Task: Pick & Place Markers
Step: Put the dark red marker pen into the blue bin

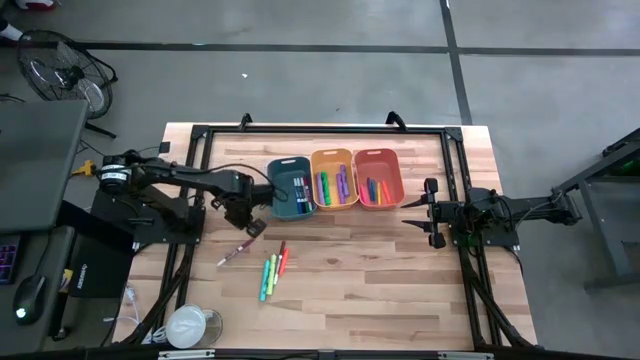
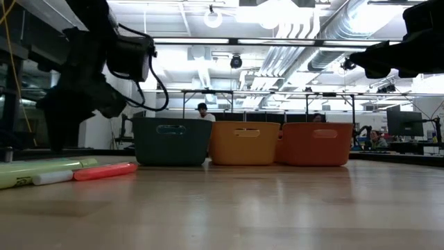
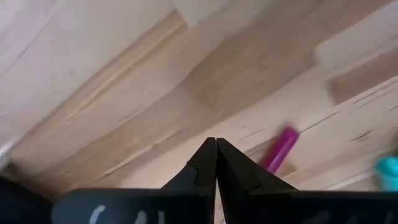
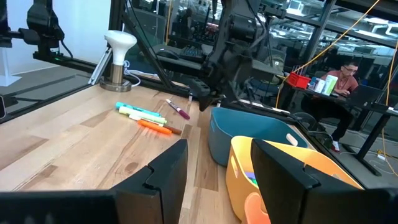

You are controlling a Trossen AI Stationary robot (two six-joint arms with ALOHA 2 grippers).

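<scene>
Several loose markers lie flat on the wooden table: a pink one [image 1: 235,252], a red one [image 1: 283,258] and green and yellow-green ones [image 1: 267,278]. More markers stand in the teal bin [image 1: 291,188], the yellow-orange bin [image 1: 335,178] and the orange bin [image 1: 378,177]. My left gripper [image 1: 255,227] hangs shut, pointing down, just near of the teal bin and above bare wood. In its wrist view the pink marker [image 3: 281,149] lies beside the shut fingertips [image 3: 216,146], apart from them. My right gripper [image 1: 420,212] waits open at the table's right, level, right of the orange bin.
A white round object [image 1: 190,325] stands at the near left corner. Black frame rails [image 1: 320,130] run along the table's far edge and down both sides. Bare wood lies near of the bins and right of the loose markers. People sit in the room beyond [image 4: 345,78].
</scene>
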